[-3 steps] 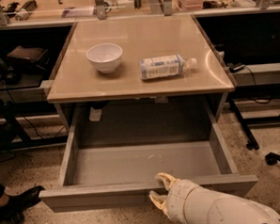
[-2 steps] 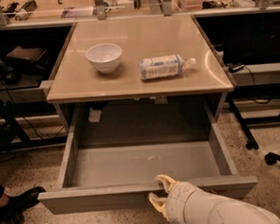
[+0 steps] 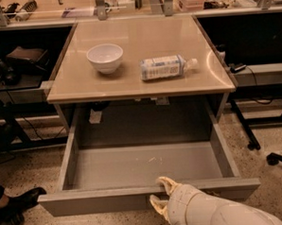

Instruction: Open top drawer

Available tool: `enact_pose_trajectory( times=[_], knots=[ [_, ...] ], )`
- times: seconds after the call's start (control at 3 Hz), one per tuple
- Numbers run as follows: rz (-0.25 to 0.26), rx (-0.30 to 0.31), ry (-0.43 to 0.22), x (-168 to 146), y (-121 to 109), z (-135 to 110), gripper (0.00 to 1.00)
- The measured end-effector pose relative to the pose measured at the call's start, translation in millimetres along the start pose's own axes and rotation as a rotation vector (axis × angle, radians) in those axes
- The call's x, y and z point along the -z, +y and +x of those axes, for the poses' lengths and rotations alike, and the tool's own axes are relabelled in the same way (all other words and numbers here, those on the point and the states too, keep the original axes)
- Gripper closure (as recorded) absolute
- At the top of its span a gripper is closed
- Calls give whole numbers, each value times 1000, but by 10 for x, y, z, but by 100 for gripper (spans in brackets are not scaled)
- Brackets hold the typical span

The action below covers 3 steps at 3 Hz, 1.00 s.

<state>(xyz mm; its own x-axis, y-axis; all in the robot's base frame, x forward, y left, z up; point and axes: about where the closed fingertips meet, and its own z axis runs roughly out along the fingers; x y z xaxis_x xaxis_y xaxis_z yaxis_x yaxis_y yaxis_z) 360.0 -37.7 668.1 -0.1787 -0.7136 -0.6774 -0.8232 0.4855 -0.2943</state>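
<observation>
1. My gripper [image 3: 162,194] sits at the middle of the front panel of the top drawer [image 3: 89,202], low in the camera view. One pale fingertip hooks over the panel's upper edge and the other lies against its outer face, so the two are clamped on the panel between them.
2. The top drawer stands pulled far out from under the table [image 3: 130,84]. Its grey box reaches forward over the speckled floor [image 3: 35,167], and its front is the drawer's nearest part to the camera.
3. A dark shoe [image 3: 22,198] rests on the floor just beside the drawer's left front corner, apart from it.
4. The black foot of a wheeled chair [image 3: 278,159] stands on the floor to the right of the drawer, well apart from its side wall.
5. Dark shelving with black equipment [image 3: 26,56] flanks the table on the left.
6. Inside the drawer, the plain grey bottom shows almost from wall to wall, with a few pale scratch marks [image 3: 153,159] near its middle.
7. A small pale tag [image 3: 95,117] hangs in the shadowed recess under the tabletop, behind the drawer's left rear.
8. On the tabletop a white bowl [image 3: 105,57] stands upright; I cannot tell what, if anything, it holds.
9. A plastic bottle [image 3: 163,67] lies on its side near the bowl, to its right, cap pointing right.
</observation>
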Motion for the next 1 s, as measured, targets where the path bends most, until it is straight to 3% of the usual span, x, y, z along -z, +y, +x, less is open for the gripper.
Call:
enact_pose_trajectory(
  times=[1.0],
  knots=[
    [-3, -3, -4, 52, 43, -15, 100]
  ],
)
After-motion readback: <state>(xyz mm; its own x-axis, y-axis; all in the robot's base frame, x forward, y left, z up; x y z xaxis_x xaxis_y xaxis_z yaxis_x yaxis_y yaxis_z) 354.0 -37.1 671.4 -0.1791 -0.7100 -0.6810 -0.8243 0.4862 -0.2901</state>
